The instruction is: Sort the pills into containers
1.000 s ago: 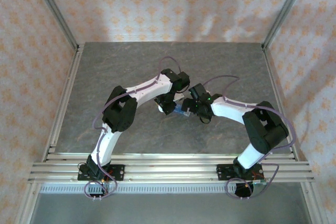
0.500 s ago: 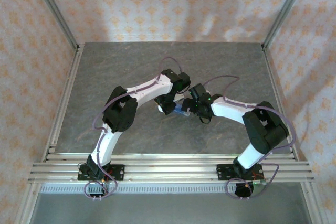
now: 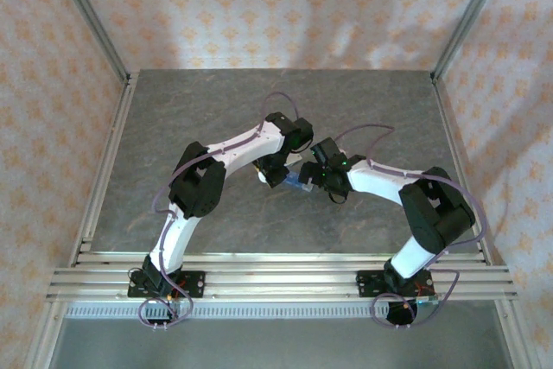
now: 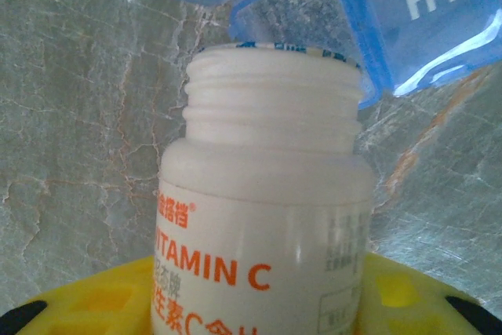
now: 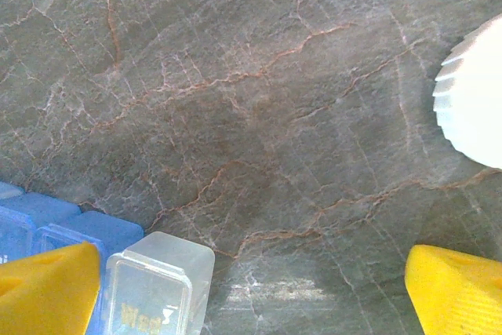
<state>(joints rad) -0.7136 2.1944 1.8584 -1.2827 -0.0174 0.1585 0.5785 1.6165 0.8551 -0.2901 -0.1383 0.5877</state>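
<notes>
My left gripper (image 4: 251, 307) is shut on a white bottle (image 4: 267, 217) with orange "VITAMIN C" print. The bottle has no cap, and its threaded neck points at the translucent blue containers (image 4: 376, 29), where a lid marked "Fri." stands open. The pills are hidden. In the top view the left gripper (image 3: 275, 174) and the right gripper (image 3: 315, 177) meet over the blue containers (image 3: 299, 183) at mid-table. My right gripper (image 5: 251, 296) is open, its yellow fingers (image 5: 47, 292) wide apart. The containers' blue cells (image 5: 86, 229) and a clear "Wed" cell (image 5: 157, 288) lie beside its left finger.
A white ribbed cap (image 5: 474, 103) lies on the grey marbled table (image 5: 259, 100) at the right edge of the right wrist view. Metal frame posts (image 3: 95, 36) and patterned walls enclose the table on three sides.
</notes>
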